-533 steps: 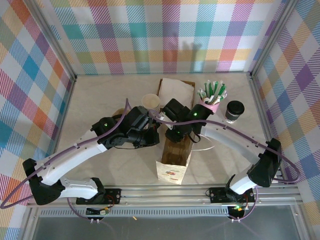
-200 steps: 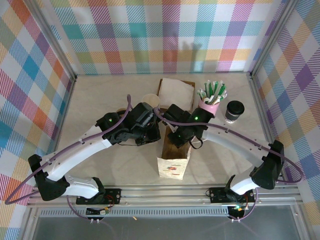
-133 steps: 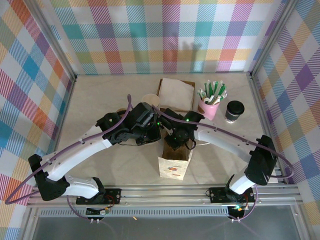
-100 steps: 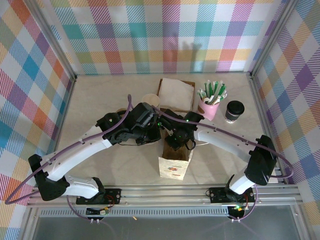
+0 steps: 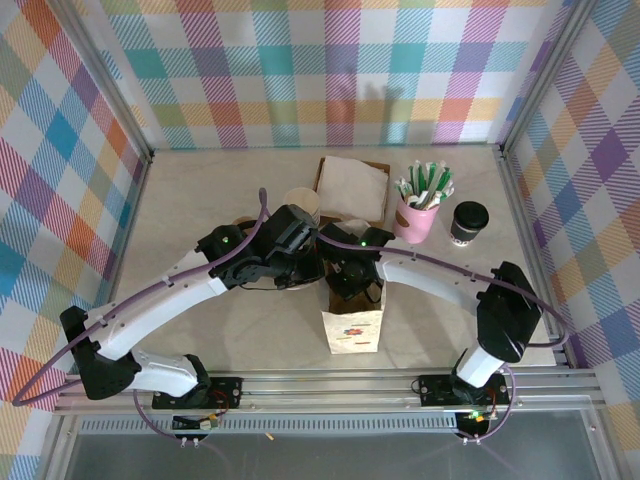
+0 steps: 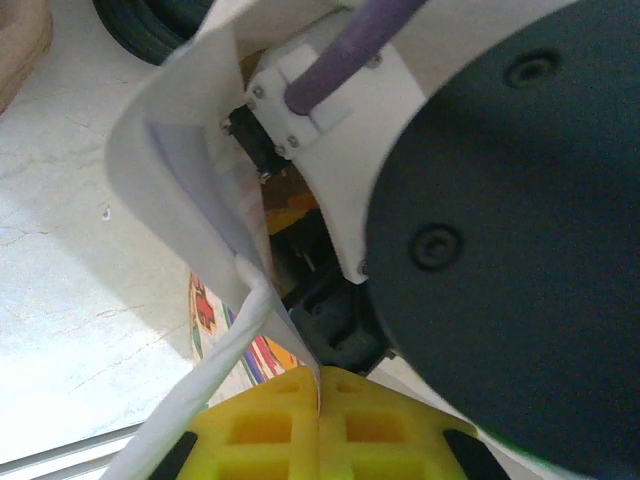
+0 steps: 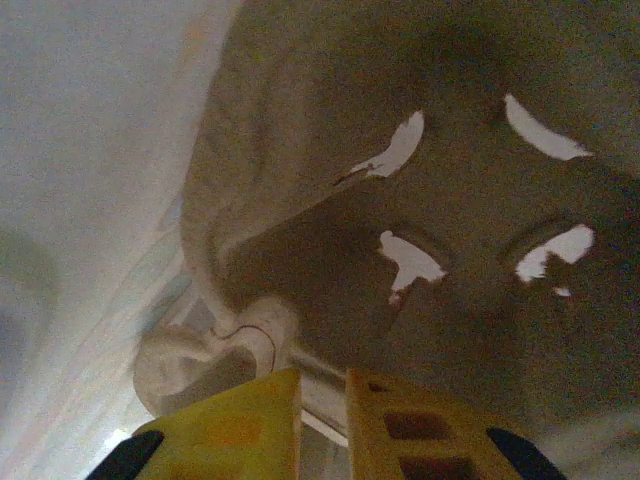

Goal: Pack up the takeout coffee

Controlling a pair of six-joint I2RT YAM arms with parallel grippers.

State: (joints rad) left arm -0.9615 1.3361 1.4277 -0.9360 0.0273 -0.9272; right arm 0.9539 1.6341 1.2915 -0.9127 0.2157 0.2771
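Compared with the overhead frame from a few seconds back, the white paper bag (image 5: 353,328) has barely changed and still stands nearly upright. Its printed face is still toward the near rail, and it covers nearly the same patch of the table (image 5: 190,200). My right forearm has swung in toward the centre, so both wrists now crowd the bag's mouth. My left claw (image 6: 318,392) is pressed together on the bag's white rim: in its wrist view the paper edge runs straight down into the seam between the yellow fingers (image 6: 250,430). My right claw (image 7: 322,400) looks into a dim brown, creased interior, so I judge it is down inside the bag. Its fingers sit close with a narrow slit between them, and I cannot tell whether they pinch anything. The takeout coffee (image 5: 468,222) has not moved. It stands lidded on the table at far right, just beside the pink cup (image 5: 416,220) of sticks and well apart from the bag. Judgement: the bag is stood up and held, but the mouth is not yet clearly spread and no cup has been loaded. One claw must come free to fetch the coffee, and the bag may slump when it lets go.
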